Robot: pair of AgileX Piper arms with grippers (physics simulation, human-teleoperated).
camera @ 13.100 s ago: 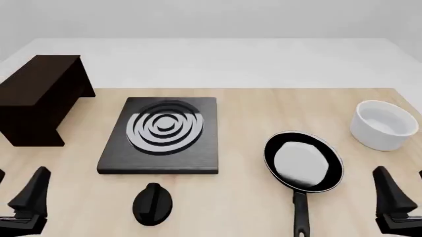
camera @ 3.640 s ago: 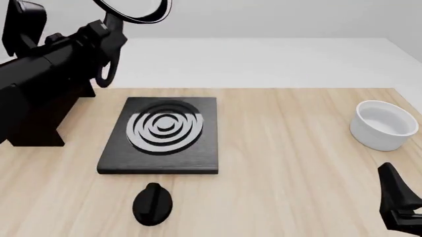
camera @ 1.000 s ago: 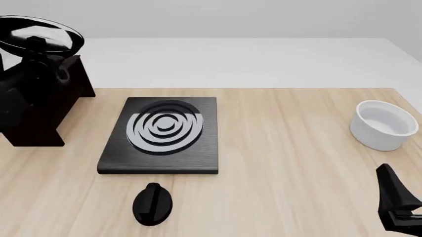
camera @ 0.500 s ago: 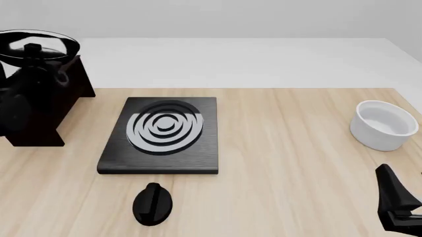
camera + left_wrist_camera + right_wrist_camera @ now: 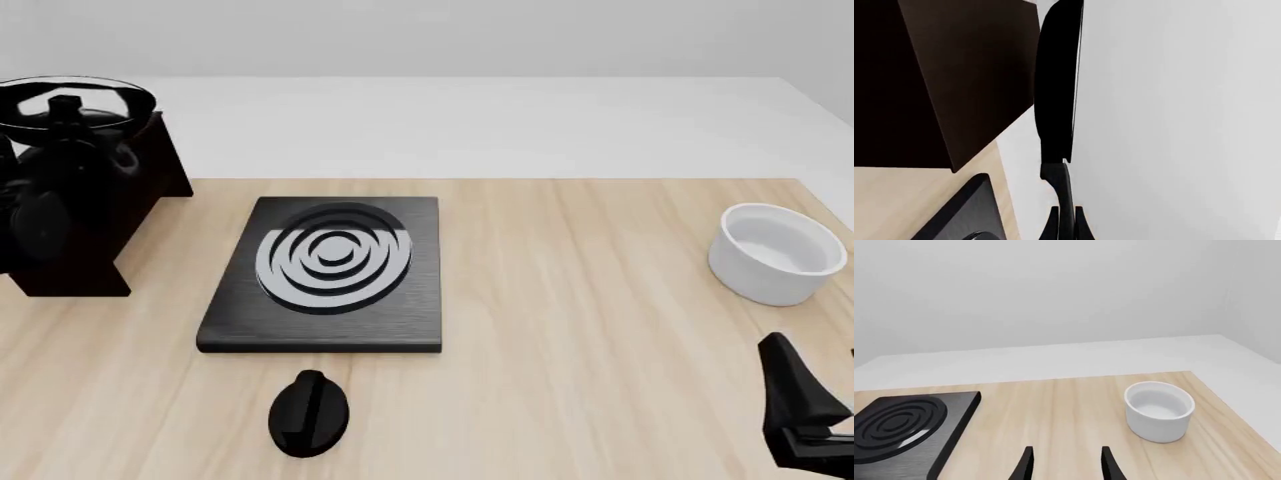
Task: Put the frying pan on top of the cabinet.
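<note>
your left gripper (image 5: 1066, 222) is clamped on the handle of the frying pan (image 5: 74, 103), which hangs just over the cabinet (image 5: 83, 215) top; you're at the placing step, so lower it level and only then let go; your right gripper (image 5: 1065, 462) sits parted, well away by the white bowl (image 5: 1159, 411)

One large dark brown wooden box-shaped cabinet (image 5: 83, 215) is in view, and one round glossy black frying pan (image 5: 74, 102). There is one flat square black burner plate (image 5: 324, 275) bearing silver rings, one small black rounded knob-like object (image 5: 308, 412), and one round white bowl (image 5: 775, 253). All share one light wooden table (image 5: 587, 340). Two black robot grippers show, the left gripper (image 5: 1065, 225) and the right gripper (image 5: 1065, 465).
</note>
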